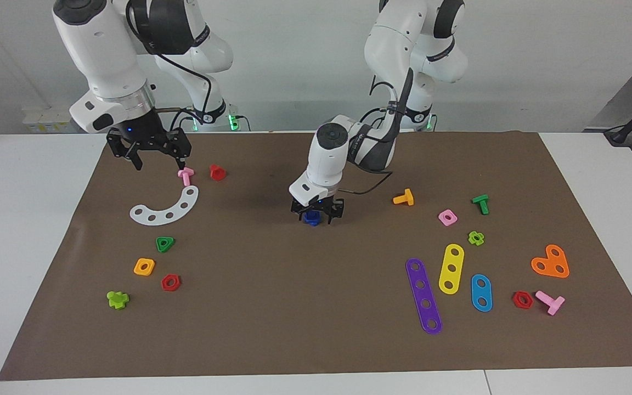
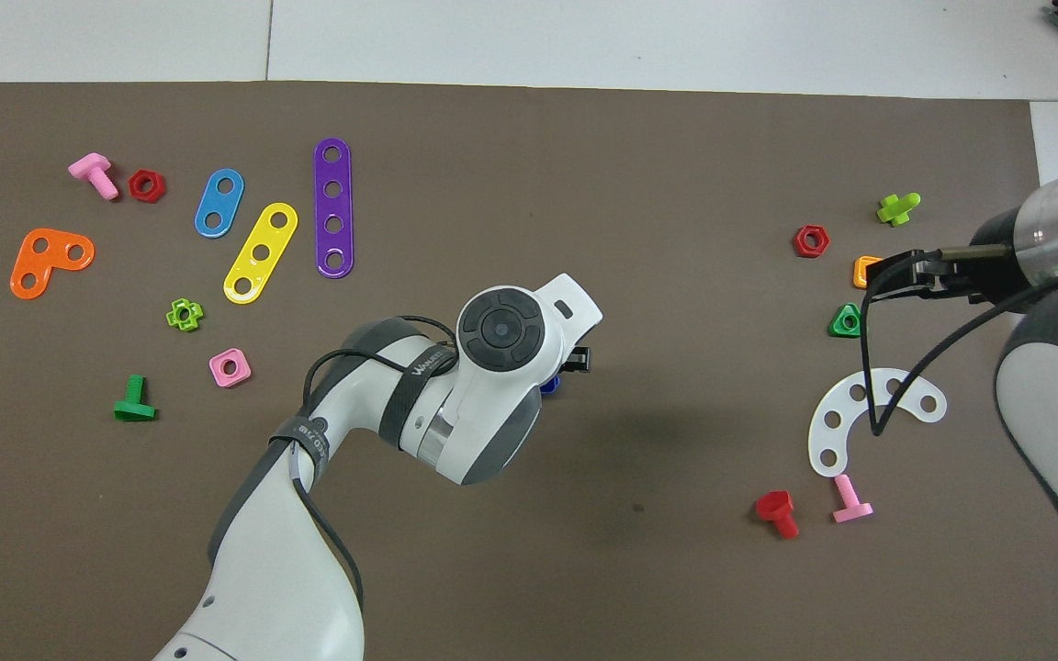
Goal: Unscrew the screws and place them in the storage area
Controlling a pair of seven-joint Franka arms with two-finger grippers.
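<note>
My left gripper (image 1: 316,215) is down at the mat near its middle, set over a small blue piece (image 1: 311,218) that I take for the blue screw. Only a sliver of this piece shows under the hand in the overhead view (image 2: 549,385), and its head shape is hidden. My right gripper (image 1: 159,159) is open and empty. It hangs above the mat at the right arm's end, over the spot near a green triangular nut and an orange square nut. It also shows in the overhead view (image 2: 892,275).
At the right arm's end lie a red bolt (image 1: 217,172), a green triangular nut (image 1: 165,243), an orange square nut (image 1: 144,266), a red hex nut (image 1: 171,282) and a lime bolt (image 1: 117,299). At the left arm's end lie purple (image 1: 424,296), yellow (image 1: 451,269) and blue (image 1: 481,292) strips, an orange plate (image 1: 551,262) and several bolts and nuts.
</note>
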